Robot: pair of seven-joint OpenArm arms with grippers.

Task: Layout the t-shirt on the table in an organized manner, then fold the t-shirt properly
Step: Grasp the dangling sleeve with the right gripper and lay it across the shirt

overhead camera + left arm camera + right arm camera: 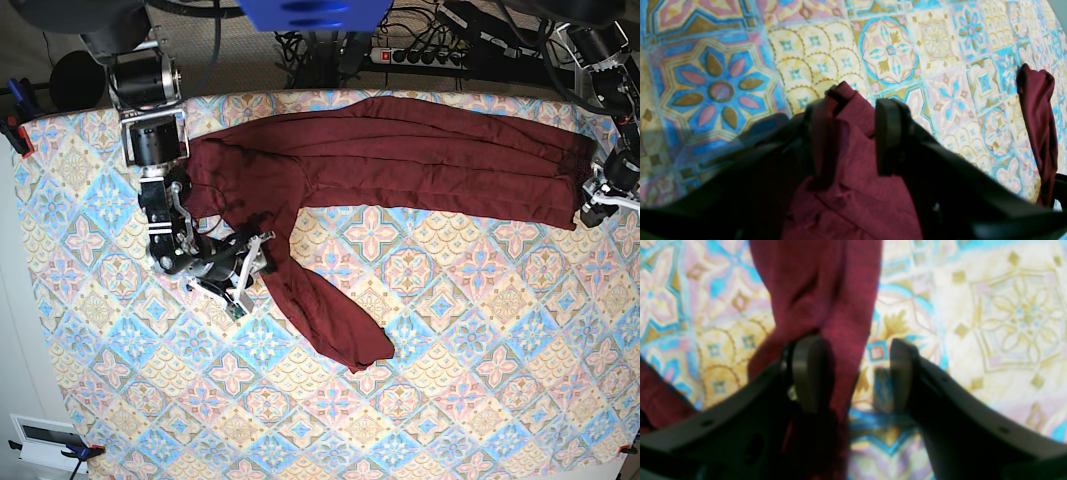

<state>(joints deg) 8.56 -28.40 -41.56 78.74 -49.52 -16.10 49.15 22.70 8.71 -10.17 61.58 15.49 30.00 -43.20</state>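
The dark maroon t-shirt [400, 160] lies stretched in long folds across the far half of the table [450, 380], with one part trailing down toward the middle. At the far right edge my left gripper [597, 205] is part open around the shirt's end. In the left wrist view the fabric [853, 186] fills the gap between the fingers of that gripper [862, 103]. My right gripper [250, 265] sits low at the shirt's left part. In the right wrist view the right gripper [855, 343] is open. The cloth [820, 283] hangs against its left finger, and the patterned table [1007, 323] shows between the cloth and its right finger.
A power strip [430, 55] and cables lie behind the table's far edge. A clamp [15, 115] grips the left edge and a white box [45, 435] sits off the near left corner. The patterned cloth covers the near half of the table.
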